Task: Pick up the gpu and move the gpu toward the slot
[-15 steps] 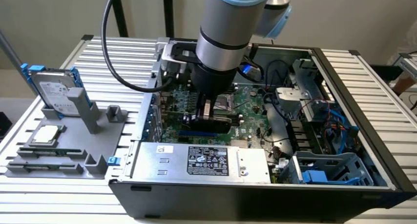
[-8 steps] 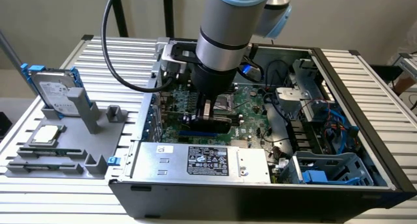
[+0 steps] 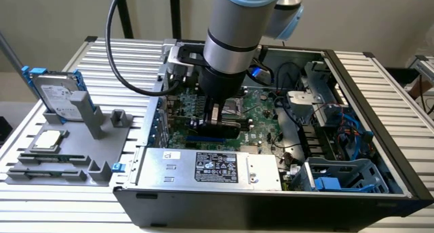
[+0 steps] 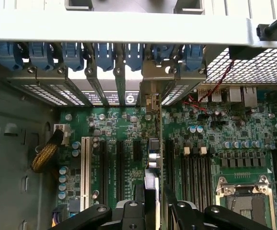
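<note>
My gripper (image 3: 218,122) is down inside the open computer case (image 3: 379,116), shut on the gpu (image 3: 224,126), which stands on edge over the green motherboard. In the wrist view the gpu (image 4: 153,158) is seen edge-on, a thin board running from between my fingers (image 4: 129,213) to its silver bracket (image 4: 150,98) at the case's rear wall. A short stretch of the bright-blue slot (image 3: 203,140) shows just below the card in the exterior view. Whether the card's edge touches the slot is hidden by the card itself.
A silver hard drive with blue rails (image 3: 58,96) and a small CPU chip (image 3: 48,139) rest on a grey fixture at the exterior view's left. The power supply (image 3: 210,167) lies close in front of the card. Black memory slots (image 4: 201,167) and the CPU socket (image 4: 241,196) flank it.
</note>
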Robot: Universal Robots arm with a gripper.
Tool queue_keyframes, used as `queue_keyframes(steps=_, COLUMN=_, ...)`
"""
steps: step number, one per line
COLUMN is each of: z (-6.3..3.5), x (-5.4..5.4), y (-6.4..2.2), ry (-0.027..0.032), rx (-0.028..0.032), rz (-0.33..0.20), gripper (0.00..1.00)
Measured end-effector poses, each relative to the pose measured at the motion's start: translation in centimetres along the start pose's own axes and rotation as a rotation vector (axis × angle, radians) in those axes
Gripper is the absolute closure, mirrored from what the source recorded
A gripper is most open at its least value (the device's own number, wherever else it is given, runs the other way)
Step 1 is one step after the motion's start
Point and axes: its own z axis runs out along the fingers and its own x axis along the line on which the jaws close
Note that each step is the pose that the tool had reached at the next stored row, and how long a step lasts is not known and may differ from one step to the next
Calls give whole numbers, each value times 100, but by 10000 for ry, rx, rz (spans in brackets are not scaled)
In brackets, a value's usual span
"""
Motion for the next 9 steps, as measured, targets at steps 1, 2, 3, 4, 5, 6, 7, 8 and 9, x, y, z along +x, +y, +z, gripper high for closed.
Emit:
queue_keyframes(steps=1, z=1, x=0, y=0, ry=3, rx=-2, rz=-20, gripper=74)
queue_keyframes(steps=2, z=3, x=0, y=0, ry=5, rx=-3, rz=-44, gripper=74)
queue_keyframes(steps=3, z=4, x=-1, y=0, ry=7, rx=-4, rz=-62, gripper=74)
queue_keyframes(steps=4, z=7, x=-1, y=2, ry=6, rx=-5, rz=-72, gripper=74)
queue_keyframes(steps=5, z=9, x=-2, y=5, ry=9, rx=-6, rz=-78, gripper=74)
queue_keyframes(steps=6, z=12, x=-2, y=7, ry=9, rx=-6, rz=-83, gripper=74)
queue_keyframes(steps=7, z=13, x=-2, y=8, ry=10, rx=-7, rz=-87, gripper=74)
queue_keyframes(steps=8, z=16, x=-3, y=9, ry=9, rx=-6, rz=-87, gripper=74)
queue_keyframes(steps=9, z=20, x=-2, y=10, ry=8, rx=-6, rz=-87, gripper=74)
